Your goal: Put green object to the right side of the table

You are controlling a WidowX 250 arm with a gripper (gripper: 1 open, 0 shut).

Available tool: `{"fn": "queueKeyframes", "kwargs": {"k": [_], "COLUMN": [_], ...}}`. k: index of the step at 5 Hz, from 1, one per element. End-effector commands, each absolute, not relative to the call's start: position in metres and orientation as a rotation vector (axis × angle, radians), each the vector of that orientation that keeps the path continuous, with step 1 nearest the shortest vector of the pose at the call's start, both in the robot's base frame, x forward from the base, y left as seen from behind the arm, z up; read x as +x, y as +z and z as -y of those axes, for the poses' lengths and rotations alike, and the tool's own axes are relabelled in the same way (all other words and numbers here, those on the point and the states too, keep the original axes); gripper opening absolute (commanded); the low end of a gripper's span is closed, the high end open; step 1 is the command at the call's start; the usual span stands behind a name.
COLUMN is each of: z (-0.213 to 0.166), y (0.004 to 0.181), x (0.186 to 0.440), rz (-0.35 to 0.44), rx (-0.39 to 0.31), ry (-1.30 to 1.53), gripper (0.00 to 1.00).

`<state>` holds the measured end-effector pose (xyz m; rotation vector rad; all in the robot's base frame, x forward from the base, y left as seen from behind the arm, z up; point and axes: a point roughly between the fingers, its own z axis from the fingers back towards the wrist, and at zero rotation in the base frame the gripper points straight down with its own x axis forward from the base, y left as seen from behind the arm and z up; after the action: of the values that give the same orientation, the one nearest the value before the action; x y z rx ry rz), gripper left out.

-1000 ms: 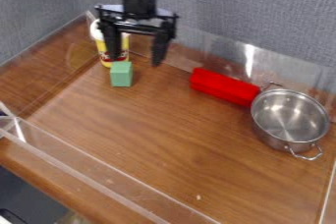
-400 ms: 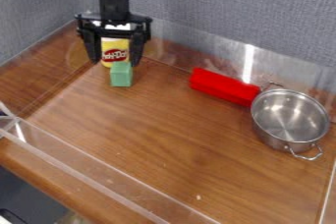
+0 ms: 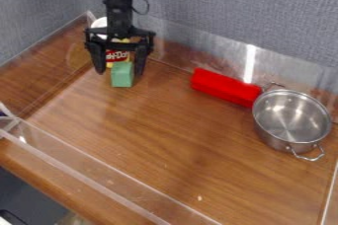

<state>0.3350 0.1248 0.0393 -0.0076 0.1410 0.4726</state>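
I've got the gripper (image 3: 122, 47) lower than a moment ago, its fingers spread wide over the green block (image 3: 122, 74), beside the yellow tub (image 3: 115, 59) on the table (image 3: 165, 135)'s left. Lined up, I judge; grasp next, then rightward!

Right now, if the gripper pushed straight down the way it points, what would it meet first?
Probably the green block, between the fingers of the gripper; depth is unclear.

Red bar (image 3: 226, 87) lies between block (image 3: 122, 74) and pot (image 3: 291, 120).
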Motion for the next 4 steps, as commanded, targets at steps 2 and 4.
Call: {"fn": "queueKeyframes", "kwargs": {"k": [2, 4], "z": [-0.13, -0.127], "y": [0.043, 0.055], "x": [0.351, 0.347], "rz": [-0.083, -0.078], "rx": [0.008, -0.024], "ry": [0.485, 0.459], "gripper": [0.0, 0.0]}}
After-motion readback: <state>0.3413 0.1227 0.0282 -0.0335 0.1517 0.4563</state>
